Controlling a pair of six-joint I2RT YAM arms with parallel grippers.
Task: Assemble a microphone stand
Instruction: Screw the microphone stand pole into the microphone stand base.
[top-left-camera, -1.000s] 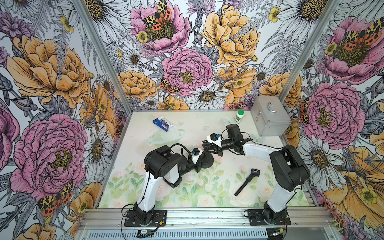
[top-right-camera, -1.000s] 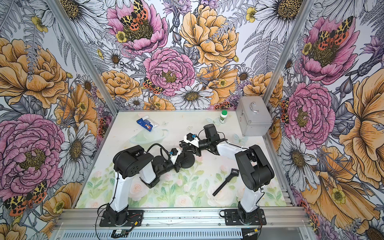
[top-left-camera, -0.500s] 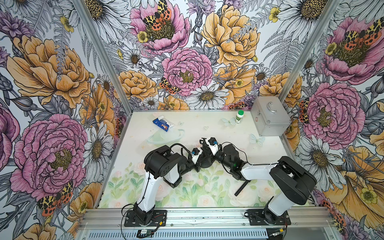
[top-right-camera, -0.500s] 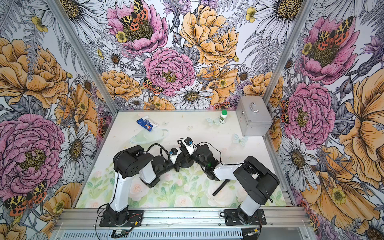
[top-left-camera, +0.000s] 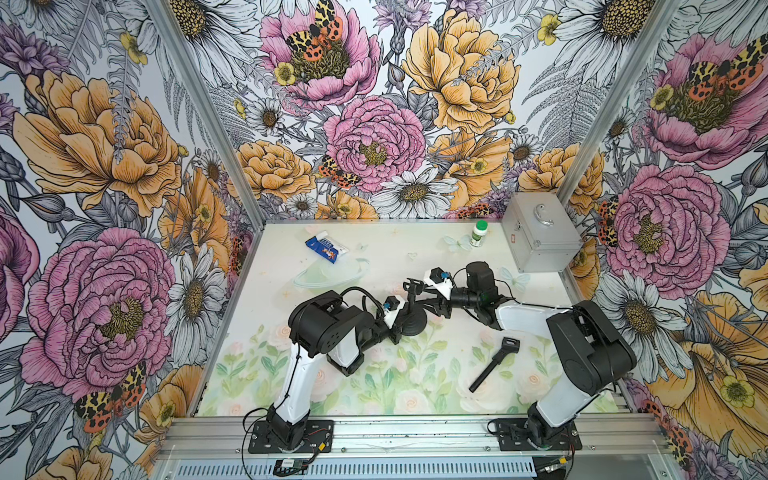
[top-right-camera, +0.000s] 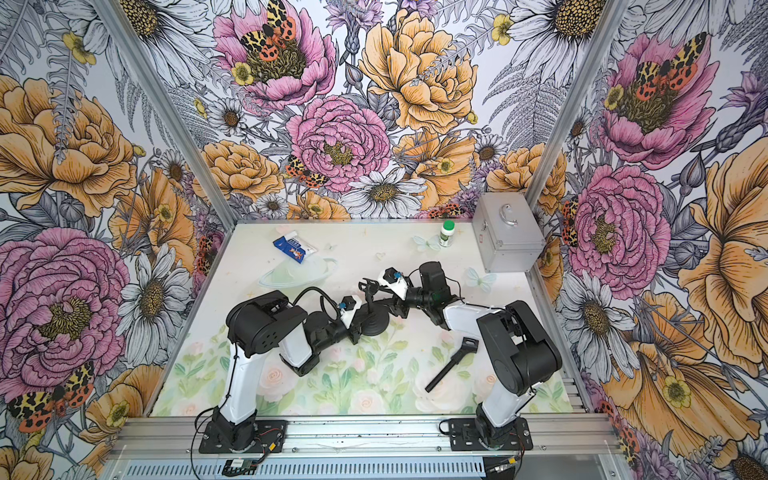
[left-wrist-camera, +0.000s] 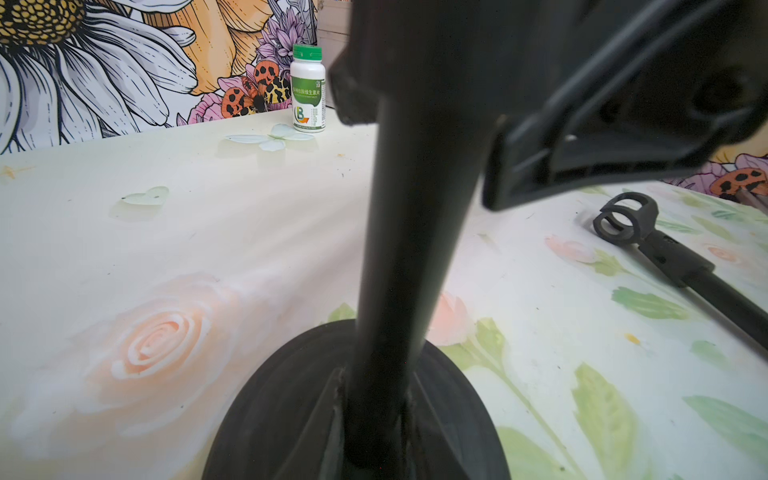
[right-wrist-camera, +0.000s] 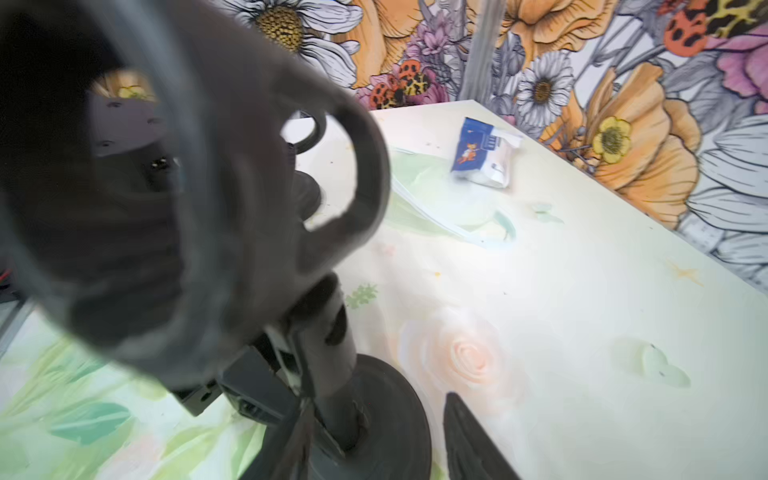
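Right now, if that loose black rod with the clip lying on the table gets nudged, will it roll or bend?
The rod looks straight and rigid, so probably stiff, not floppy. Its clip end is wider than the shaft, so it would likely swing in an arc rather than roll straight away. Being slim, it is probably light.

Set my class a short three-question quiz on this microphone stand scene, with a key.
1. True or false: the pole stands upright on its round base.
2. What does the left gripper grip? A) the bottle B) the pole, low near the base C) the metal case
3. Short answer: which stand part lies unassembled on the table?
Key: 1 true; 2 B; 3 the loose rod with a clip end.
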